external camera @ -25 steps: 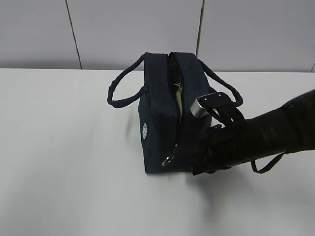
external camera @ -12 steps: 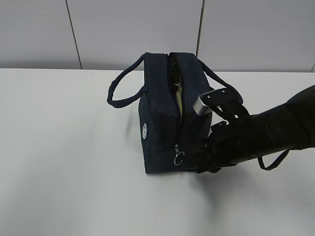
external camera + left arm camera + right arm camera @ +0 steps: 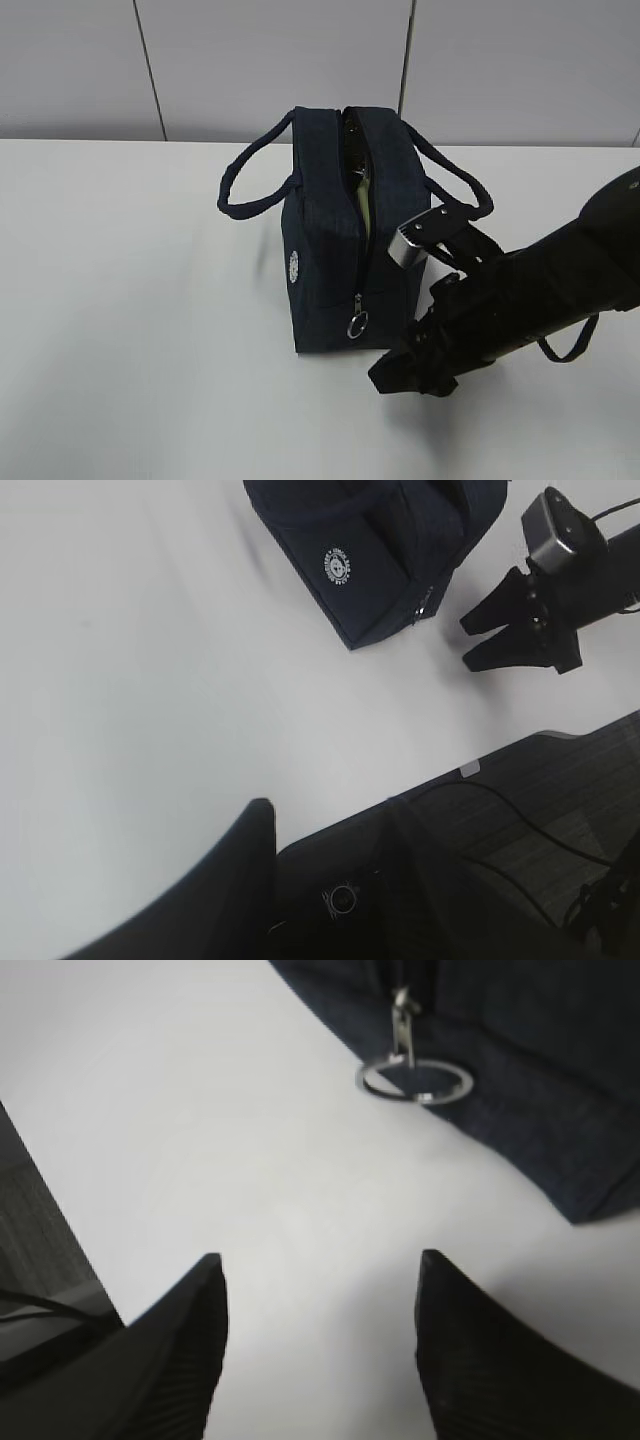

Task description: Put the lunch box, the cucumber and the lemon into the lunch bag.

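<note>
Since a second ago the right gripper [image 3: 400, 372] has let go of the silver ring pull [image 3: 357, 324] and backed off toward the camera and down, so the ring, which was at the fingertips before, now hangs free at the low end of the black zipper [image 3: 358, 262] on the bag's near face. From the right wrist, the two dark ribbed fingers [image 3: 185, 1340] stand well apart with nothing but bare table between them, and the ring lies against the navy fabric just beyond them, untouched. Nearest the exterior camera is the white table [image 3: 150, 380], smooth and matte, with a soft grey shadow under the right arm. Farther in stands the lunch bag [image 3: 330, 260], upright, its two loop handles drooping to either side and its top zipper parted along most of the length; through the gap shows a strip of pale green that looks like the lunch box [image 3: 367, 212], with a dark shape above it that cannot be made out. Cucumber and lemon cannot be identified in any view. Behind the table rises a pale grey panelled wall [image 3: 270, 60] with thin dark seams. In the left wrist view both dark fingertips [image 3: 250, 845] of the left gripper [image 3: 250, 880] show at the bottom edge, high over the table and far from the bag, with its jaws partly open; nothing is seen in them. Past the table's edge that view shows a dark grey floor [image 3: 560, 810] with a cable.
</note>
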Robot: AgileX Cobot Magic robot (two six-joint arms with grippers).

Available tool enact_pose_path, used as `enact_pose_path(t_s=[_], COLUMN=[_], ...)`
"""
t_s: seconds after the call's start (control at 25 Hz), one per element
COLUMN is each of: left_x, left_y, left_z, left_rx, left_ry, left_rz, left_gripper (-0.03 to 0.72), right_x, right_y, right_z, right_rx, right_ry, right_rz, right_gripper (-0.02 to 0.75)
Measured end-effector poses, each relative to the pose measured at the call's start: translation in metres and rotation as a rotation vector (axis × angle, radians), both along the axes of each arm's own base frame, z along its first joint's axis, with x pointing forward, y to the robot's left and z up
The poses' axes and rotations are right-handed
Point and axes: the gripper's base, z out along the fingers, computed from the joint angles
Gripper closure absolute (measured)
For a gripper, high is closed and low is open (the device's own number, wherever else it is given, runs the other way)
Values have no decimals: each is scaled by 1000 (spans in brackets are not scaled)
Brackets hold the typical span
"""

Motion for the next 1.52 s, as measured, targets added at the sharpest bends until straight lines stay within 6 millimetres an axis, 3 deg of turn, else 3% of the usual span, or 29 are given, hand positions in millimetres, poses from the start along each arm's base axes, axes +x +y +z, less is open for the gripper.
enact_pose_path(t_s=[0.32, 0.52, 0.72, 0.92, 1.12, 1.28, 1.52], left_x=[0, 0, 0, 0, 0, 0, 0], left_y=[0, 0, 0, 0, 0, 0, 0], left_z=[0, 0, 0, 0, 0, 0, 0], left_rx=[0, 0, 0, -1, -1, -3, -3], left_ry=[0, 0, 0, 0, 0, 1, 1], left_rz=[0, 0, 0, -1, -1, -1, -1], left_gripper=[452, 452, 452, 452, 452, 452, 452], right_x=[-6, 10, 21, 20, 24, 30, 13], right_y=[-10, -10, -21, -18, -17, -16, 2], right_z=[-4, 18, 39, 46, 46, 55, 68], right_rx=[-145, -213, -389, -368, -346, -286, -242], right_ry=[193, 283, 360, 429, 376, 222, -22], right_rz=[-85, -194, -329, -375, -369, -413, -368], right_gripper=[295, 295, 295, 295, 295, 296, 296])
